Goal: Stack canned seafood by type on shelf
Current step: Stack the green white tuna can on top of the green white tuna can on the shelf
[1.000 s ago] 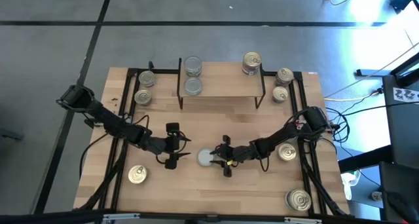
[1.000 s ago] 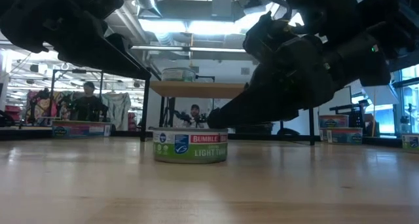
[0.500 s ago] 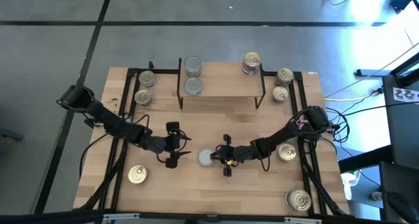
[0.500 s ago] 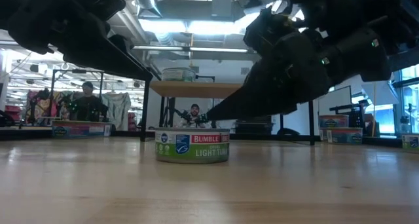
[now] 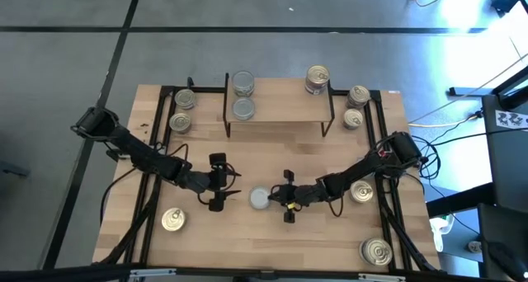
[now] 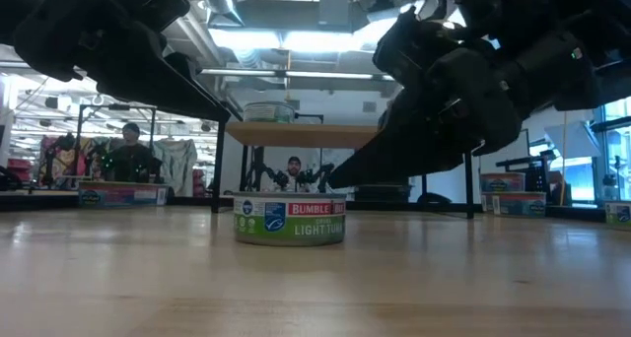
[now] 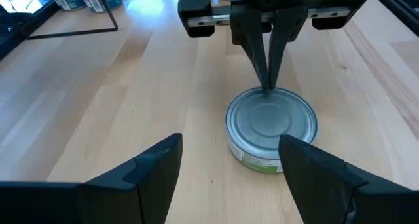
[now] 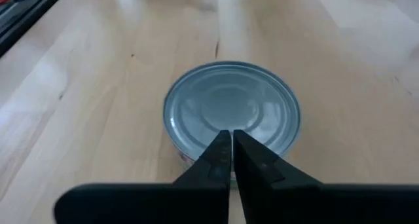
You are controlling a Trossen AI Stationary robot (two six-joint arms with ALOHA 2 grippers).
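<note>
A tuna can with a plain silver lid (image 5: 259, 198) stands upright on the tabletop between my two grippers; its green label shows in the low view (image 6: 289, 222). My right gripper (image 5: 275, 198) is shut, its tips at the can's right rim. My left gripper (image 5: 221, 191) is open and empty, a little to the can's left, and the can lies ahead of its fingers in the left wrist view (image 7: 272, 126). The shelf (image 5: 280, 110) stands at the back with two silver-lidded cans (image 5: 242, 109) on its left and a gold-lidded can (image 5: 317, 78) on its right. My right gripper's shut fingertips (image 7: 268, 80) stand at the lid's rim (image 8: 196, 142) on the can's right side, slanting down from the table's right. I cannot tell whether they touch the rim. The can stands flat on the table.
Gold-lidded cans stand left of the shelf (image 5: 181, 110), right of it (image 5: 355, 107), beside my right arm (image 5: 360, 191), at the near left (image 5: 173, 220) and near right (image 5: 376, 251). People and racks show in the room beyond the table (image 6: 128, 155).
My right gripper, now shut, has drawn back a little toward the table's right edge, from over the can's lid to its right rim.
</note>
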